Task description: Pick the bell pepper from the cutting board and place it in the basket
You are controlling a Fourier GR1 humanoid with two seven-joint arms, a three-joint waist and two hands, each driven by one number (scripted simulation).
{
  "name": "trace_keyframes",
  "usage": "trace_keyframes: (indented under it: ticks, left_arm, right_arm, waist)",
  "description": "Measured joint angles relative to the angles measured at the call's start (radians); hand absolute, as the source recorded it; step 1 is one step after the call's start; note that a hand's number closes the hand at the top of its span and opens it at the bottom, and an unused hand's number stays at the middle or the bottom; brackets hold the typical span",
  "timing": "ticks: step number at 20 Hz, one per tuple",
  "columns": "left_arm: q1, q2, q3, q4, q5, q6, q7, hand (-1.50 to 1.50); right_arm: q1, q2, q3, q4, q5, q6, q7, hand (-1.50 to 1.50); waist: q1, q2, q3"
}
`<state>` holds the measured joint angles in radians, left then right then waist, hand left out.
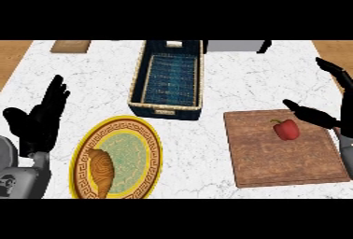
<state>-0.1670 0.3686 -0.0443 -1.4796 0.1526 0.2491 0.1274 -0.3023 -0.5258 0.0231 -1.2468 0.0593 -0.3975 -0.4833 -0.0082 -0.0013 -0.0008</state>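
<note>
Right robot hand spread wide just beside bell pepper, on cutting board nr bench's right edge; prob light, smooth, slippery, so grip round its body.

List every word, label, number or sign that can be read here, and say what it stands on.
None can be read.
Basket: a small pale patch on its near wall and a white one at its far end, both too small to make out what they are or if they bear any letters.
Plate: only a key-pattern border, no letters.
Cutting board and bell pepper: no marks.
</note>
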Motion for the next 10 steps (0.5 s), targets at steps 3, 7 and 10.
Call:
trace_keyframes:
  ticks: [3, 7, 10]
  left_arm:
    - [-0.008, 0.009, 0.015, 0.013, 0.011, -0.015, 0.009, 0.0]
    - [0.006, 0.006, 0.013, 0.015, 0.001, -0.008, 0.006, 0.0]
    - [0.007, 0.015, 0.022, 0.012, 0.008, -0.016, 0.011, 0.0]
  right_arm:
    - [0.027, -0.057, 0.017, -0.07, 0.082, -0.05, 0.153, -1.5]
    - [0.081, -0.218, 0.067, -0.119, 0.165, 0.064, 0.345, -1.5]
    - [0.117, -0.334, 0.108, -0.166, 0.187, 0.205, 0.467, -1.5]
  waist:
    - [-0.01, -0.004, -0.002]
    - [-0.025, -0.01, -0.006]
    - [-0.027, -0.011, -0.007]
